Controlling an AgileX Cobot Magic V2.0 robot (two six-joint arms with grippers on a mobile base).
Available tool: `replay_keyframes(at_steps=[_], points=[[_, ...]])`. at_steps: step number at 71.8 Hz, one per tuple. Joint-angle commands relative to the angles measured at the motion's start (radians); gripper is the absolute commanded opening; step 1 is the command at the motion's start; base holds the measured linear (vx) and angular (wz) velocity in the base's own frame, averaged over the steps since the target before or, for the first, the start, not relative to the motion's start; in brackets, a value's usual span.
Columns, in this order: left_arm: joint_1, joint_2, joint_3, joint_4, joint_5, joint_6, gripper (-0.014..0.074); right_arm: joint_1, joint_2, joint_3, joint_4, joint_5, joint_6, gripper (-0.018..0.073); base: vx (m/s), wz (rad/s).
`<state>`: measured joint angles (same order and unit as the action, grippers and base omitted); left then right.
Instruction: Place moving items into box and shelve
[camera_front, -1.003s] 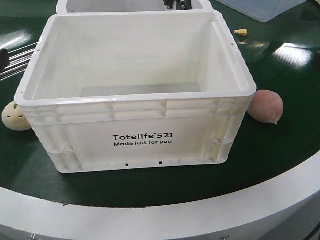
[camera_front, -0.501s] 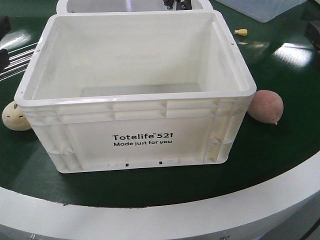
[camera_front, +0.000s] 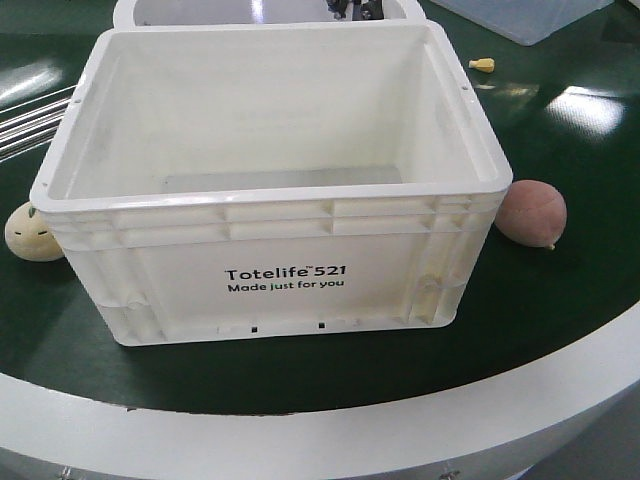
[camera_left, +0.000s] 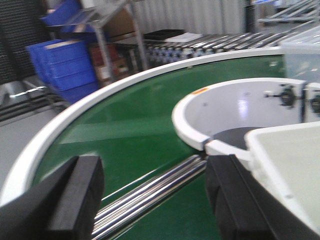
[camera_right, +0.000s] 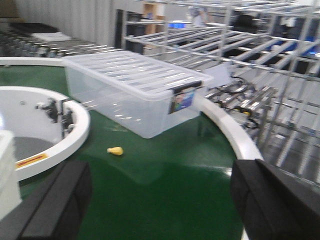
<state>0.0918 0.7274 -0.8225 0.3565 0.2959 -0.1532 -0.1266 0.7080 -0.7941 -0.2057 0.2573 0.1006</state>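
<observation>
The dark tips seen earlier at the front view's edges are gone. The left gripper and right gripper jaws gape, empty. The cream fruit stays at the Totelife box's 9 o'clock and the reddish-brown fruit at 3 o'clock, seemingly unmoved.

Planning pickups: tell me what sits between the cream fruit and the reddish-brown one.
The white box stands between cream fruit and reddish-brown fruit, shown in the front-facing view.

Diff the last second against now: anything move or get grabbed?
Dark arm parts at the front view's left and right edges have left the frame; nothing grasped or released. Left gripper and right gripper: jaws open, empty. Totelife tote, cream fruit, reddish-brown fruit and yellow peg stayed put.
</observation>
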Motion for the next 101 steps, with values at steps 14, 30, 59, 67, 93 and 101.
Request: replay_keyframes(at_steps=[14, 30, 59, 67, 93, 101], points=[[0.01, 0.054, -0.037, 0.019, -0.138, -0.117, 0.0561, 0.057, 0.069, -0.039, -0.002, -0.092, 0.011, 0.0589, 0.0, 0.0], [0.01, 0.248, -0.037, 0.017, -0.227, -0.215, 0.0561, 0.067, 0.246, -0.04, 0.045, -0.136, 0.033, 0.0585, 0.0, 0.0], [0.01, 0.547, -0.037, 0.017, -0.243, -0.236, 0.0561, 0.067, 0.571, -0.15, 0.104, -0.103, 0.032, 0.0585, 0.0, 0.0], [0.01, 0.598, -0.037, 0.017, -0.244, -0.236, 0.0561, 0.067, 0.647, -0.151, 0.117, -0.105, 0.032, 0.0585, 0.0, 0.0], [0.01, 0.655, -0.037, 0.017, -0.242, -0.233, 0.0561, 0.154, 0.816, -0.151, 0.15, -0.101, -0.018, 0.0585, 0.0, 0.0], [0.01, 0.655, -0.037, 0.017, -0.239, -0.233, 0.0561, 0.163, 0.858, -0.151, 0.161, -0.102, -0.017, 0.0585, 0.0, 0.0]])
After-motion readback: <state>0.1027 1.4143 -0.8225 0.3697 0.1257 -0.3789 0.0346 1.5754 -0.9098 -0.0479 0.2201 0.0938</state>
